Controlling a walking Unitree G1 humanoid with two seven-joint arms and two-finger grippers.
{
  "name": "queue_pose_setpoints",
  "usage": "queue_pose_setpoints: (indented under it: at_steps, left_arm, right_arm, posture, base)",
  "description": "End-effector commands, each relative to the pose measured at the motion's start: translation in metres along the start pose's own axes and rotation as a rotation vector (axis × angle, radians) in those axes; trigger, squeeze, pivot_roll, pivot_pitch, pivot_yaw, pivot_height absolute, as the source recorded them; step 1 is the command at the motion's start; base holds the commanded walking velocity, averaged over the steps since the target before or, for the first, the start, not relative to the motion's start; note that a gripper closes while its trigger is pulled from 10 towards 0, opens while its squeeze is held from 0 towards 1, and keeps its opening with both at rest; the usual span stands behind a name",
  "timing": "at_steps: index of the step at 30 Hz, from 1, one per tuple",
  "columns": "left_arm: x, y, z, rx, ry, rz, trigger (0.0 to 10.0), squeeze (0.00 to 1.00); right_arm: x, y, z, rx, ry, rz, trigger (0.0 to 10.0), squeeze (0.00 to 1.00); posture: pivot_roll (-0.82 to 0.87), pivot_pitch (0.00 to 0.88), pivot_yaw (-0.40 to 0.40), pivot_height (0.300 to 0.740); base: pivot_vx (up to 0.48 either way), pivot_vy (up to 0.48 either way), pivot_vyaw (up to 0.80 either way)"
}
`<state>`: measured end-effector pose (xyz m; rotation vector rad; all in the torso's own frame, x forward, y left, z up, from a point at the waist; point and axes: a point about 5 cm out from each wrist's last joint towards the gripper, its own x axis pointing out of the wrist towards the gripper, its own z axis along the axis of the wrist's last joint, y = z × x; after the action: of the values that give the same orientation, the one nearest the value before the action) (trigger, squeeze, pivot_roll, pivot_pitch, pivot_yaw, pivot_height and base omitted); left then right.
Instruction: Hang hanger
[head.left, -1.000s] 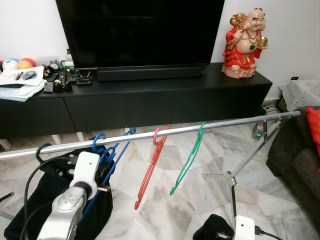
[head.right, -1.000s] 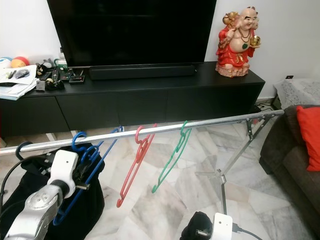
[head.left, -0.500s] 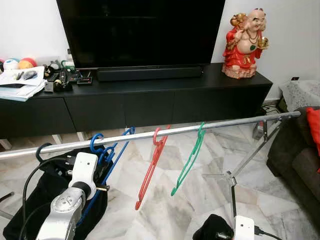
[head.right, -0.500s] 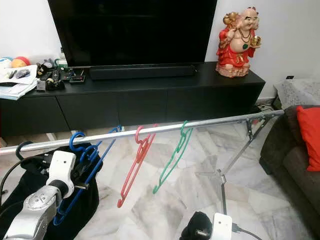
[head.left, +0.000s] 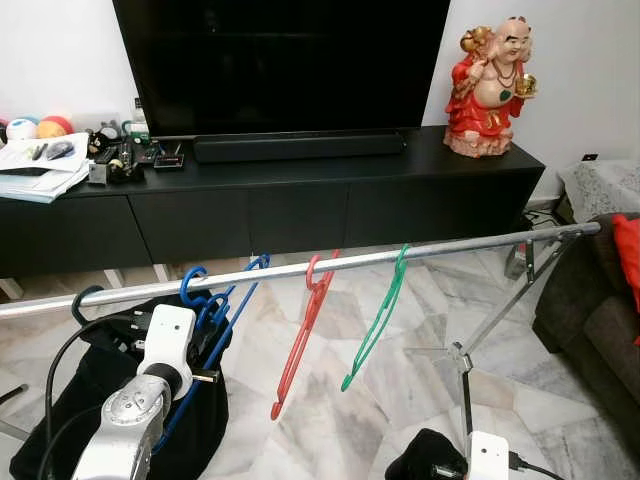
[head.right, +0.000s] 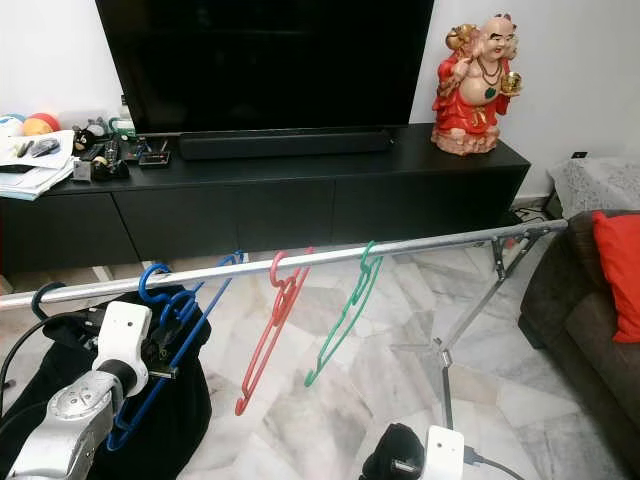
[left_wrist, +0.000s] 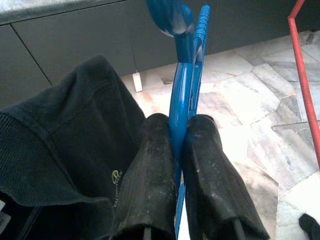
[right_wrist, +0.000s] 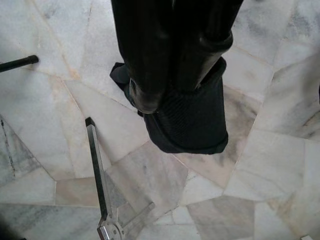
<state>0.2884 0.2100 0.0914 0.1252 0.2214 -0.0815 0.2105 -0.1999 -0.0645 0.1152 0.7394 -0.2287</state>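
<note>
Figure: hanging a hanger on the rail (head.left: 420, 250). The left end effector (left_wrist: 181, 150) was clamped on the blue hanger (left_wrist: 182, 95), its two fingers (left_wrist: 150, 165) pinching the flat stem just below the hook, which sat at the rail near its left end. Further right on the rail hung a red hanger (head.left: 300, 340) and a green hanger (head.left: 375, 320). The right end effector (right_wrist: 175, 65) hung low over the marble floor (right_wrist: 260, 165), fingers closed on a black cloth. Likely risk: releasing before the hook seats fully, letting the hanger slip, or tangling with its red neighbour. Open rail lay right of the green hanger; a dark garment (head.left: 80, 390) crowded the space below the rail's left end.
</note>
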Motion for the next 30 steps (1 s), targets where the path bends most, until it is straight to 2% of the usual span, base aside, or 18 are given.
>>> queue_pose_setpoints:
  at_steps: [1,3,13,15,16,17,18,19,20,21,22,24,26,27,29,30]
  left_arm:
    - [-0.020,-0.001,-0.008,-0.004,-0.070,-0.071,0.0,0.00]
    - [-0.026,-0.001,-0.012,0.003,-0.089,-0.103,0.0,0.00]
    - [-0.031,-0.006,-0.007,0.082,-0.099,-0.166,0.0,0.00]
    - [-0.033,-0.005,-0.009,0.108,-0.091,-0.186,0.0,0.00]
    - [-0.035,-0.004,-0.016,0.137,-0.056,-0.207,0.0,0.00]
    - [-0.038,-0.001,-0.024,0.151,-0.014,-0.204,1.0,0.00]
    - [-0.040,0.002,-0.032,0.159,0.021,-0.195,1.0,0.00]
    - [-0.042,0.007,-0.041,0.184,0.066,-0.173,6.4,0.00]
    - [-0.043,0.010,-0.047,0.202,0.094,-0.158,6.4,0.00]
    - [-0.045,0.015,-0.058,0.179,0.141,-0.124,10.0,0.00]
    - [-0.048,0.021,-0.070,0.146,0.195,-0.081,10.0,0.00]
    - [-0.049,0.024,-0.082,0.119,0.235,-0.050,10.0,0.00]
    - [-0.049,0.026,-0.096,0.019,0.279,-0.013,10.0,0.00]
    - [-0.049,0.026,-0.096,0.019,0.279,-0.013,10.0,0.00]
    - [-0.050,0.028,-0.116,-0.053,0.346,0.036,10.0,0.00]
    - [-0.050,0.028,-0.116,-0.053,0.346,0.036,10.0,0.00]
  right_arm:
    - [0.002,0.004,0.006,-0.008,-0.005,0.004,10.0,0.00]
    - [0.003,0.007,0.007,-0.011,-0.004,0.008,10.0,0.00]
    - [0.003,0.009,0.006,-0.005,0.005,0.007,10.0,0.00]
    - [0.003,0.011,0.007,-0.003,0.004,0.008,10.0,0.00]
    - [0.003,0.012,0.007,-0.002,0.004,0.010,10.0,0.00]
    - [0.003,0.013,0.007,-0.002,0.005,0.010,10.0,0.00]
    - [0.003,0.013,0.007,-0.002,0.006,0.010,10.0,0.00]
    - [0.003,0.013,0.007,-0.002,0.008,0.010,10.0,0.00]
    - [0.003,0.013,0.006,-0.002,0.010,0.010,10.0,0.00]
    - [0.003,0.013,0.006,-0.003,0.013,0.009,10.0,0.00]
    - [0.003,0.012,0.005,-0.003,0.016,0.008,10.0,0.00]
    - [0.003,0.011,0.005,-0.003,0.016,0.006,10.0,0.00]
    - [0.003,0.010,0.006,-0.001,0.015,0.003,10.0,0.00]
    - [0.003,0.010,0.006,-0.001,0.015,0.003,10.0,0.00]
    - [0.003,0.005,0.007,0.001,0.012,-0.003,10.0,0.00]
    - [0.003,0.005,0.007,0.001,0.012,-0.003,10.0,0.00]
  posture:
    - [0.17,0.000,-0.034,0.740]
    - [0.18,0.000,-0.034,0.740]
    - [0.18,0.000,-0.016,0.740]
    - [0.18,0.000,-0.013,0.740]
    - [0.18,0.000,-0.011,0.740]
    - [0.18,0.000,-0.010,0.740]
    - [0.18,0.000,-0.010,0.740]
    - [0.18,0.000,-0.011,0.740]
    - [0.18,0.000,-0.011,0.740]
    - [0.18,0.000,-0.013,0.740]
    - [0.18,0.000,-0.014,0.740]
    - [0.17,0.000,-0.018,0.740]
    - [0.18,0.000,-0.022,0.740]
    - [0.18,0.000,-0.022,0.740]
    - [0.17,0.000,-0.021,0.740]
    - [0.17,0.000,-0.021,0.740]
  base:
    - [0.000,0.000,0.00]
    - [0.000,0.000,0.00]
    - [0.000,0.000,0.00]
    - [0.000,0.000,0.00]
    - [0.000,0.000,0.00]
    - [0.000,0.000,0.00]
    - [0.000,0.000,0.00]
    - [0.000,0.000,0.00]
    - [0.000,0.000,0.00]
    - [0.000,0.000,0.00]
    - [0.000,0.000,0.00]
    - [0.000,0.000,0.00]
    - [0.000,0.000,0.00]
    - [0.000,0.000,0.00]
    - [0.000,0.000,0.00]
    - [0.000,0.000,0.00]
